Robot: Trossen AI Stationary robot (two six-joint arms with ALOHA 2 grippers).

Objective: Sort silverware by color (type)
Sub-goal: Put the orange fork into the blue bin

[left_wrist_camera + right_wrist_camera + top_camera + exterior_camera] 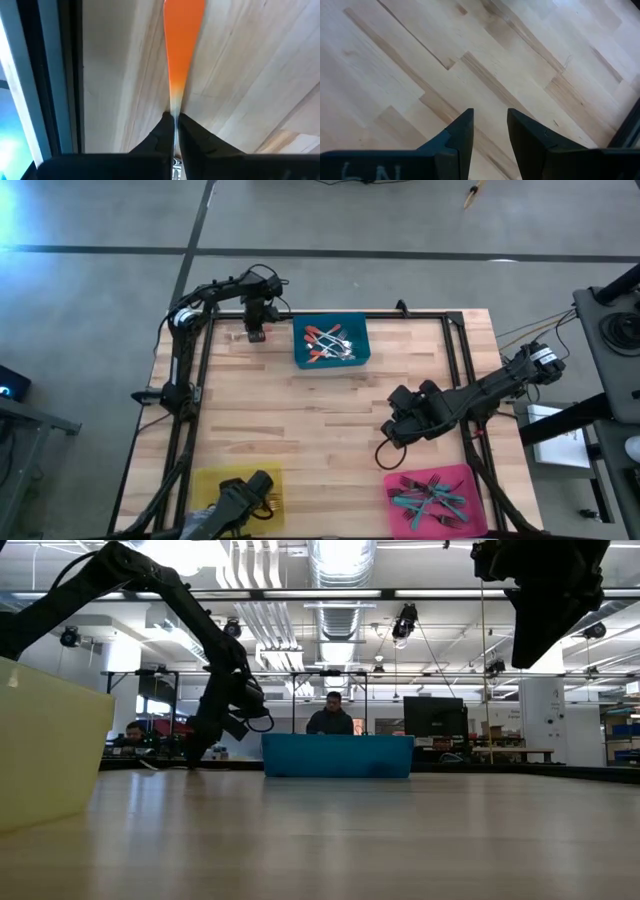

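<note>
The left gripper (256, 333) was positioned at the far left corner of the wooden surface (320, 430), just beside the blue bin (331, 343). Its jaws were closed on a fork with a red-orange handle (183, 45), gripped at the silver neck, with the handle extending forward over the bare wood. In the low view the left gripper (196, 755) was seen low against the surface, to the left of the blue bin (338, 756).

More red-orange forks (330, 343) were lying crossed inside the blue bin. Teal forks (430, 497) were heaped in the pink bin (476, 515) at the near right corner. A yellow bin (212, 483) was placed at the near left corner; its contents could not be made out.

The right gripper (490, 131) was held above bare wood right of centre, between the blue and pink bins, its jaws parted with nothing between them. A person (330, 716) was visible in the room behind the blue bin.
</note>
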